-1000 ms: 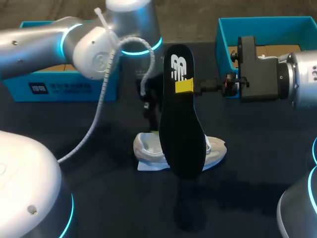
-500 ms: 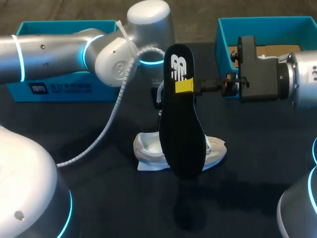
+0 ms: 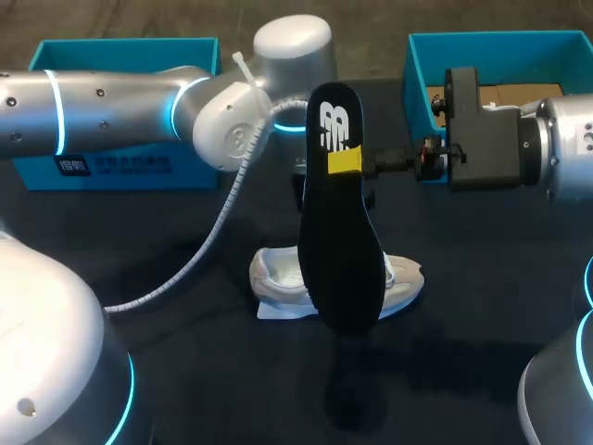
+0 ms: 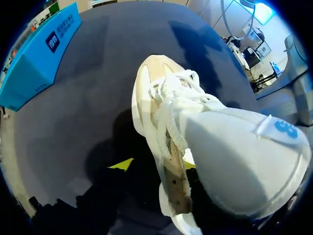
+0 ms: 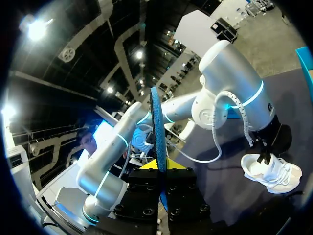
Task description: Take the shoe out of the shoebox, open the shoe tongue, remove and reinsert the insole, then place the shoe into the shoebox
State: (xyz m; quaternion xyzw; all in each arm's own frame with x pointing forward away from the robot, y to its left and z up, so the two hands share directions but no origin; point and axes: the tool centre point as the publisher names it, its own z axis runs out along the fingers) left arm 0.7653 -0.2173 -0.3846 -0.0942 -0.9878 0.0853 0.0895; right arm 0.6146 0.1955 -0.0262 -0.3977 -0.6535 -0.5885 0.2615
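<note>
Your right gripper (image 3: 345, 160) is clamped on the black insole (image 3: 338, 260), holding it upright in front of the white shoe (image 3: 276, 276). Your left gripper (image 4: 155, 165) is spread, straddling the shoe's side wall. The shoe lies on the middle of the dark table (image 3: 185, 371). An open blue shoebox (image 3: 419, 83) with brown card inside sits at 1 o'clock, and a second blue box (image 3: 120, 165) at 10 o'clock.

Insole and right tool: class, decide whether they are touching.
Touching. The right wrist view shows the insole edge-on between the right tool's yellow tips, both pressed against it.
</note>
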